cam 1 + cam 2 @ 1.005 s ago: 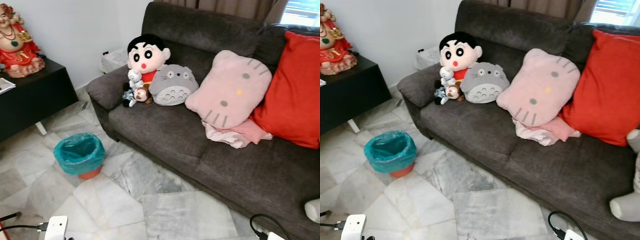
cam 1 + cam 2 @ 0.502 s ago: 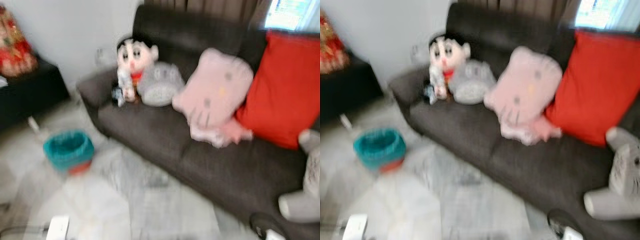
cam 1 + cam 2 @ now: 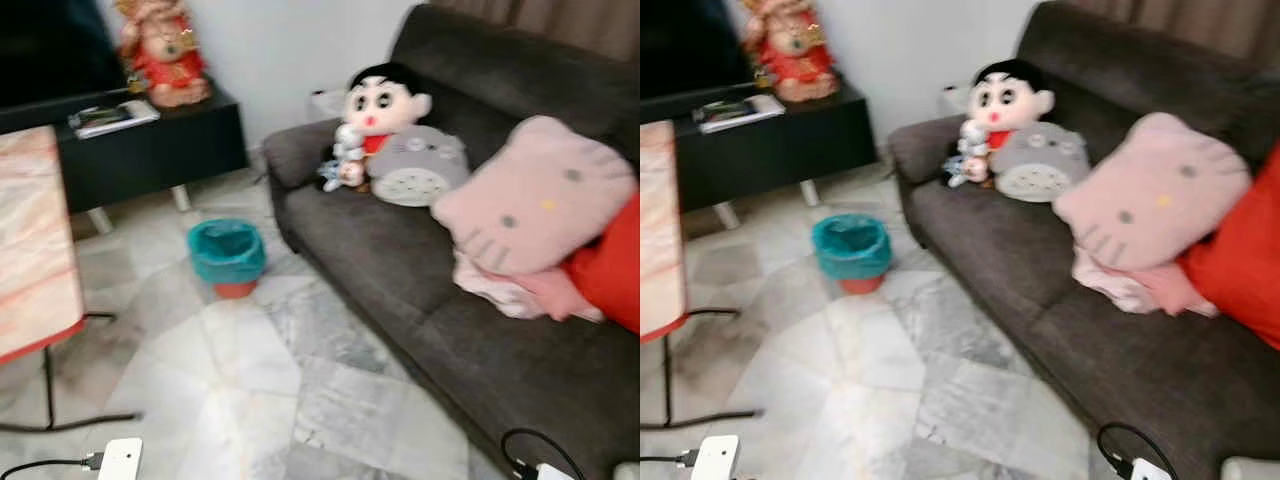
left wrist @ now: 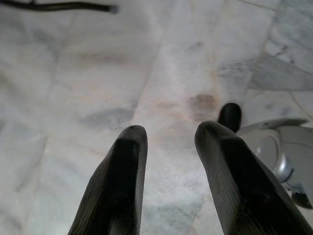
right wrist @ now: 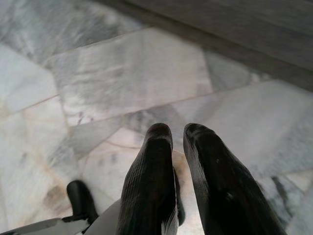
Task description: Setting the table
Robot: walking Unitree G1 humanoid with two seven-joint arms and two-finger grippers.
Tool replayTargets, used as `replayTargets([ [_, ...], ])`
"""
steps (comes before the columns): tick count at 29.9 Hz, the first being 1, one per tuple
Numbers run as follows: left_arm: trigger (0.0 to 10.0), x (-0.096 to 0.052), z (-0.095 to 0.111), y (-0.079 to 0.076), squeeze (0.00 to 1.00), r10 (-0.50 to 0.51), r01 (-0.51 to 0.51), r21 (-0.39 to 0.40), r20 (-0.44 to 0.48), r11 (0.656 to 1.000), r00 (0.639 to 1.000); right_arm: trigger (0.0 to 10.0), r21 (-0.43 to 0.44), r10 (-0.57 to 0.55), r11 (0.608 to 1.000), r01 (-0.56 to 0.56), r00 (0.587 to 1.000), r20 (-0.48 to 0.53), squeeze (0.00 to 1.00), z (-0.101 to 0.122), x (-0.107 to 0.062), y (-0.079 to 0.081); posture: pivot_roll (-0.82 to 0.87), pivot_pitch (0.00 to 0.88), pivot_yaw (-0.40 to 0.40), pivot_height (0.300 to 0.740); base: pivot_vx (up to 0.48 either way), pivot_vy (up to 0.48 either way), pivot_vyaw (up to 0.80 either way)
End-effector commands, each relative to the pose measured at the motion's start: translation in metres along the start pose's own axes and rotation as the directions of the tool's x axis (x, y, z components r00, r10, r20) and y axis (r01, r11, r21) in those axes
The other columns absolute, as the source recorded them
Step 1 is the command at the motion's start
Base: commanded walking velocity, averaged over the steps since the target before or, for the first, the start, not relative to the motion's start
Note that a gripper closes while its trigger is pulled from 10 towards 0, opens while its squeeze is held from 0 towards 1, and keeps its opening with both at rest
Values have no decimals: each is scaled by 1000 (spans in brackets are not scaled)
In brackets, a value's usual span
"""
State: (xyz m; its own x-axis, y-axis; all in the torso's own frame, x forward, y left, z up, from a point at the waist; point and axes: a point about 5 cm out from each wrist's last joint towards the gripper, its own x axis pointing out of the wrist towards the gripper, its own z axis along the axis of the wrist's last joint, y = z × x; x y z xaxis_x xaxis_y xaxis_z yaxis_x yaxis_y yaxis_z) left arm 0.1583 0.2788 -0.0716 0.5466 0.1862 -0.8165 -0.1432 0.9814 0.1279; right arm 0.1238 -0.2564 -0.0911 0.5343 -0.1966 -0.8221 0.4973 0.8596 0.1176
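Note:
A table (image 3: 35, 230) with a pinkish marbled top and a red edge stands at the left on thin black legs; nothing shows on the part in view. My left gripper (image 4: 171, 134) hangs over the marble floor, open, with nothing between its fingers. My right gripper (image 5: 178, 132) also hangs over the floor, its two black fingers close together and empty.
A dark grey sofa (image 3: 400, 240) along the right carries plush toys (image 3: 385, 125), a pink cushion (image 3: 535, 195) and a red cushion (image 3: 620, 270). A teal-lined bin (image 3: 226, 255) stands on the floor. A black cabinet (image 3: 150, 150) holds a red figurine (image 3: 160, 50). Cables (image 3: 60, 420) and white devices are mounted on my grippers.
The camera has swung to the left: the sofa and bin have shifted right in the picture, and the table and more of the black cabinet have come into view.

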Motion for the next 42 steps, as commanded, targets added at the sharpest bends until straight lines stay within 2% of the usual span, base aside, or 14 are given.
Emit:
replayTargets([
  [1,10000,0,1,3,0,11,-11,-13,-2,1000,1000,10000,-14,-1,1000,1,1000,-6,0,1,0,-1,0,0,3,740,0,0,800],
  [8,10000,0,0,4,0,14,-14,-7,-5,1000,1000,10000,-18,0,1000,0,1000,-11,0,0,0,-1,5,0,1,740,0,0,754],
  [11,10000,-1,-2,4,0,17,-17,-2,-14,1000,1000,10000,23,2,1000,-2,1000,-15,0,-1,0,-1,4,0,1,740,0,0,0],
  [27,10000,-1,-2,4,0,19,-20,-13,-19,1000,1000,10000,27,1,1000,-1,1000,0,0,5,1,-2,9,0,-6,740,0,259,0],
  [33,10000,0,0,3,0,22,-22,-16,-20,1000,1000,10000,44,-14,999,15,1000,-9,0,2,-1,-9,11,0,-1,740,0,327,0],
  [42,10000,2,-1,-10,0,5,-6,-13,-17,1000,1000,10000,52,-40,998,41,999,-27,0,-1,-5,-24,14,0,6,740,0,327,0],
])
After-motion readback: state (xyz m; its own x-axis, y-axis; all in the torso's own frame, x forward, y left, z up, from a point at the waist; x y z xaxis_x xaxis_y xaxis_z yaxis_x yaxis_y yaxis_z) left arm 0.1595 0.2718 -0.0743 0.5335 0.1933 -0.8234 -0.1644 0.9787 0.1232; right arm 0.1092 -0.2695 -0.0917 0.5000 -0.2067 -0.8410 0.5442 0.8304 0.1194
